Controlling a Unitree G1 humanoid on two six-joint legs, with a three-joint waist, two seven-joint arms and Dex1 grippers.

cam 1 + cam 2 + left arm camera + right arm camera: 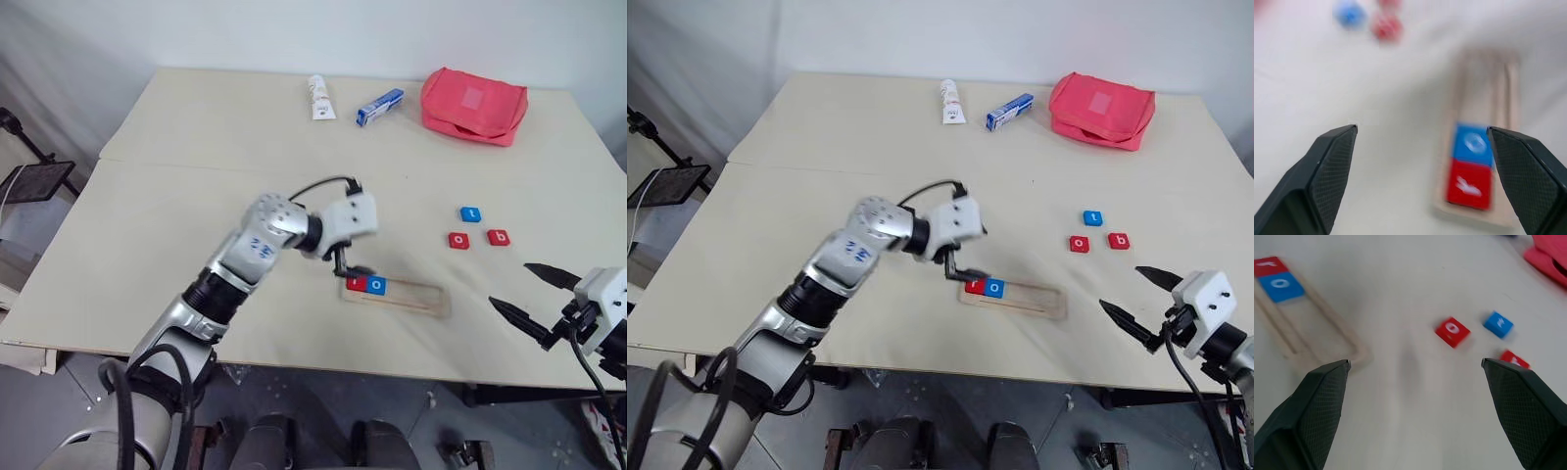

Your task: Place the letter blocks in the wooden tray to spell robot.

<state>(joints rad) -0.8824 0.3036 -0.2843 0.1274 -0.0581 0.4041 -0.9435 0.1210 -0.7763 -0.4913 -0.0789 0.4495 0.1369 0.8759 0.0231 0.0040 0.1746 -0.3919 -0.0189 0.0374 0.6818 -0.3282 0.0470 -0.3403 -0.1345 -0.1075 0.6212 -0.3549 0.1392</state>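
Note:
The wooden tray [421, 297] lies near the table's front edge. At its left end sit a red letter block [357, 284] and, touching it on the right, a blue one [378, 286]. My left gripper [348, 269] hovers just above that end, open, with nothing between its fingers [1334, 166]. Three loose blocks lie to the right of the tray and farther back: a blue one [470, 213], a red one [458, 240] and another red one [499, 237]. My right gripper [510, 284] stands open and empty at the front right, pointing toward them.
At the back of the table lie a white tube [320, 97], a blue-and-white box [379, 107] and a red pouch [474, 105]. The table's front edge [323, 364] runs close below the tray.

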